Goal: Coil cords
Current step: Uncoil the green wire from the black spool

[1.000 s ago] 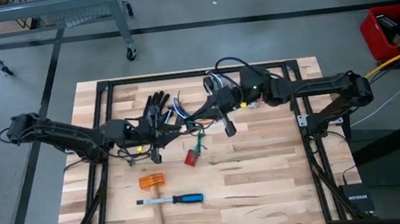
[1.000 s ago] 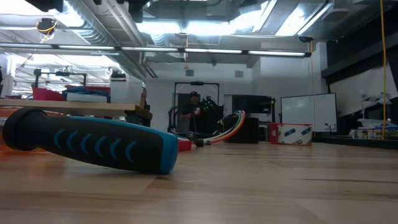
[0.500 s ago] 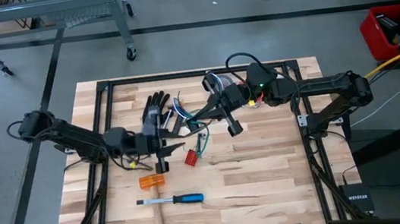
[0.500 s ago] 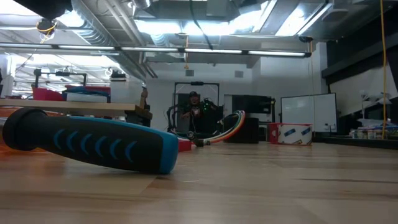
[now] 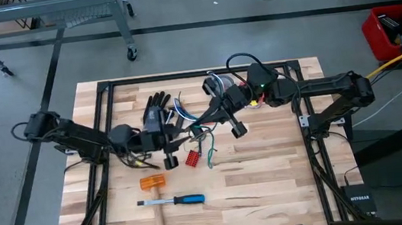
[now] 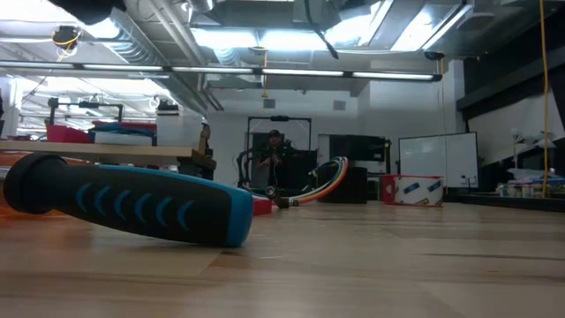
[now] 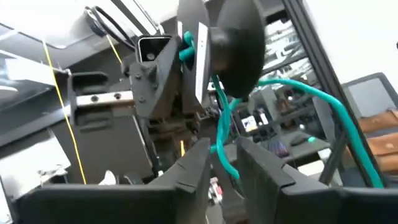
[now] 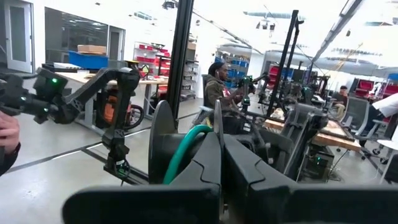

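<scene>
— Two tools lie nearest the front edge of the pale wooden-plank table [image 5: 272,188]: a blue-and-black-handled screwdriver [image 5: 172,201] and an orange-headed mallet with a wooden handle [image 5: 153,184]. And the cords?

— The bundle of thin green, white and blue cords [image 5: 197,132] sits mid-table, its long axis running slantwise from the back left toward the front right. A loose green end trails toward the front edge, beside a small red block [image 5: 190,158].

— How do the claws stand?

— The left one shows a narrow gap between its fingers [image 7: 186,174], with a green strand [image 7: 222,146] running through it. The right one's fingers [image 8: 208,163] are pressed together on a green strand [image 8: 183,152].

— Farther back?

— A black work glove [image 5: 157,114] lies flat, fingers pointing to the far edge.
</scene>
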Tool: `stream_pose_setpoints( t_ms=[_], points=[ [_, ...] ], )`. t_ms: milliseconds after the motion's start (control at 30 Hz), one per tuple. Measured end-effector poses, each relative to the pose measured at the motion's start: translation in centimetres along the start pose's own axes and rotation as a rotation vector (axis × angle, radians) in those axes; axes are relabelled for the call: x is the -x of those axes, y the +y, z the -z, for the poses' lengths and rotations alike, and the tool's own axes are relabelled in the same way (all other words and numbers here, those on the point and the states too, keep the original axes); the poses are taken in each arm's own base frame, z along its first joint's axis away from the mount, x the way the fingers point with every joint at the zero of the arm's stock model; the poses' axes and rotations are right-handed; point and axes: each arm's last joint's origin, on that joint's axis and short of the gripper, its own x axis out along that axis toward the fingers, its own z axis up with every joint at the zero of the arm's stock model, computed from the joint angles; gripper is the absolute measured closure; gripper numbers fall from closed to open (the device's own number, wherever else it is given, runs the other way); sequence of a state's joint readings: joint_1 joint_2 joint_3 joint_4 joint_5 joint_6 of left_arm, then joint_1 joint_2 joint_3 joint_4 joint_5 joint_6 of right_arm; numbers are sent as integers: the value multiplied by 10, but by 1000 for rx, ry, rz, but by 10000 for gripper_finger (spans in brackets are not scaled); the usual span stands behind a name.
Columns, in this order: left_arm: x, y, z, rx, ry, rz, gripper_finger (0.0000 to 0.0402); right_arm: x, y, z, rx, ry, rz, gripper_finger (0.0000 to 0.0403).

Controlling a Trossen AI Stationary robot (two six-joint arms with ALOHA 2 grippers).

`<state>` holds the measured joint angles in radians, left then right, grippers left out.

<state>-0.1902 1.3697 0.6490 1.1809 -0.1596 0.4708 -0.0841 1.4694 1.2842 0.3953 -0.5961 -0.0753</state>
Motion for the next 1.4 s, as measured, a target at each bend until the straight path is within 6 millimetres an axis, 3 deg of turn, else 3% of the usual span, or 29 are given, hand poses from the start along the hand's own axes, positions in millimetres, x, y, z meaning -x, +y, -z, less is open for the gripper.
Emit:
stream_pose_setpoints(
  t_ms=[200,367,700,1233,1400],
  points=[
    [-15,3,-5,-14,13,-4,277,-3,-1,7,-35,22,-11,400],
    [-15,3,-5,-32,14,-1,266,-4,-1,8,-35,17,-26,401],
    [-15,0,-6,-31,-19,60,309,-4,-1,10,-38,25,-26,400],
    [-14,2,-10,-41,-63,48,315,-3,-1,15,-74,80,-26,399],
    [-14,2,-10,-42,-64,46,362,-3,-1,15,-74,78,-30,398]
  ],
)
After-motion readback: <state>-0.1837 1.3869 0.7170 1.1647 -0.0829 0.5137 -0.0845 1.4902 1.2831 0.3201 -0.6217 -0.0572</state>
